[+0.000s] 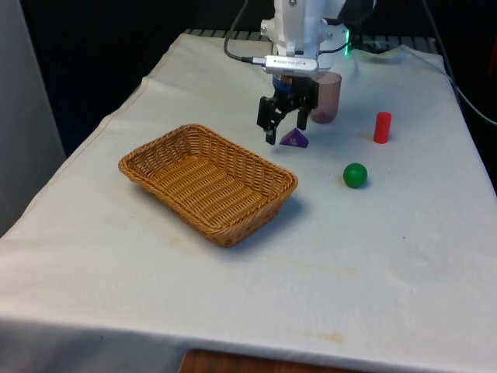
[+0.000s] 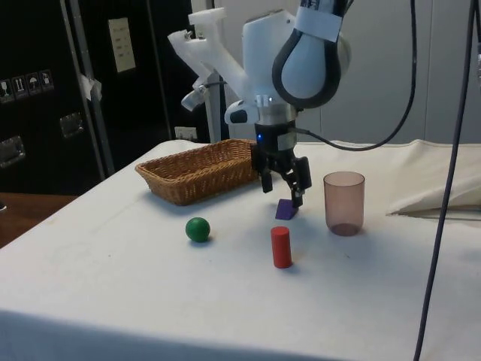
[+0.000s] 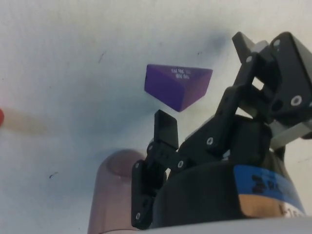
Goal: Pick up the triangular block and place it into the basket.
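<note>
The purple triangular block (image 1: 294,140) lies on the white cloth just past the far right corner of the wicker basket (image 1: 172,203). My gripper (image 1: 286,130) hovers open right over the block, its fingertips slightly above it with nothing held. From the side, the gripper (image 2: 282,194) hangs over the block (image 2: 285,209), with the basket (image 2: 199,177) beyond it. In the wrist view the block (image 3: 178,85) sits on the cloth between the two black fingers (image 3: 165,129), apart from both.
A translucent pinkish cup (image 1: 327,99) stands upright close behind the gripper. A red cylinder (image 1: 382,127) stands towards the front view's right, and a green ball (image 1: 355,175) lies nearer the camera. The basket holds nothing.
</note>
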You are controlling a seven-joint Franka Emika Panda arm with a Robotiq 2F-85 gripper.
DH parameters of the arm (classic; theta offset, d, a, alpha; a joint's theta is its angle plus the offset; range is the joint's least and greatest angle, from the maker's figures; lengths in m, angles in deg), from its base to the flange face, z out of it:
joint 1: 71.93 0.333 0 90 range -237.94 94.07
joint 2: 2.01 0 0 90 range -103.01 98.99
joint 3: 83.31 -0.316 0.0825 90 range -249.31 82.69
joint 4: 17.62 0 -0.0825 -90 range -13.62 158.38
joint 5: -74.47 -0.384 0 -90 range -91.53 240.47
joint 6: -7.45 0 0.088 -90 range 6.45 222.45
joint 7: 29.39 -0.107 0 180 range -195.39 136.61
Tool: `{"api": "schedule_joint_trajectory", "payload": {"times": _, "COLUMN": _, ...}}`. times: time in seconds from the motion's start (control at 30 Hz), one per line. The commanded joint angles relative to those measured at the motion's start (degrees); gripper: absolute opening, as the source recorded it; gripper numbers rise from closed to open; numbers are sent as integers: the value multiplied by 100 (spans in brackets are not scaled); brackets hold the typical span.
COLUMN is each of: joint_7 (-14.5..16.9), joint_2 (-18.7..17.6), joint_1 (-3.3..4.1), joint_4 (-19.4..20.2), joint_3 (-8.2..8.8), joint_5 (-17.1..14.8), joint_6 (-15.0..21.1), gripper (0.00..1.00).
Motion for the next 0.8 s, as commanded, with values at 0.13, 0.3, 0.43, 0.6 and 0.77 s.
{"api": "schedule_joint_trajectory", "payload": {"times": 0.13, "joint_7": 120, "joint_2": 109, "joint_1": 29, "joint_4": 189, "joint_3": 52, "joint_5": 80, "joint_6": 218, "gripper": 100}}
{"api": "schedule_joint_trajectory", "payload": {"times": 0.3, "joint_7": 246, "joint_2": 132, "joint_1": 17, "joint_4": 229, "joint_3": 34, "joint_5": 52, "joint_6": 281, "gripper": 100}}
{"api": "schedule_joint_trajectory", "payload": {"times": 0.43, "joint_7": 327, "joint_2": 160, "joint_1": 11, "joint_4": 246, "joint_3": 23, "joint_5": 40, "joint_6": 309, "gripper": 100}}
{"api": "schedule_joint_trajectory", "payload": {"times": 0.6, "joint_7": 424, "joint_2": 189, "joint_1": 6, "joint_4": 298, "joint_3": 17, "joint_5": 29, "joint_6": 344, "gripper": 100}}
{"api": "schedule_joint_trajectory", "payload": {"times": 0.77, "joint_7": 556, "joint_2": 241, "joint_1": 6, "joint_4": 413, "joint_3": 17, "joint_5": 40, "joint_6": 430, "gripper": 100}}
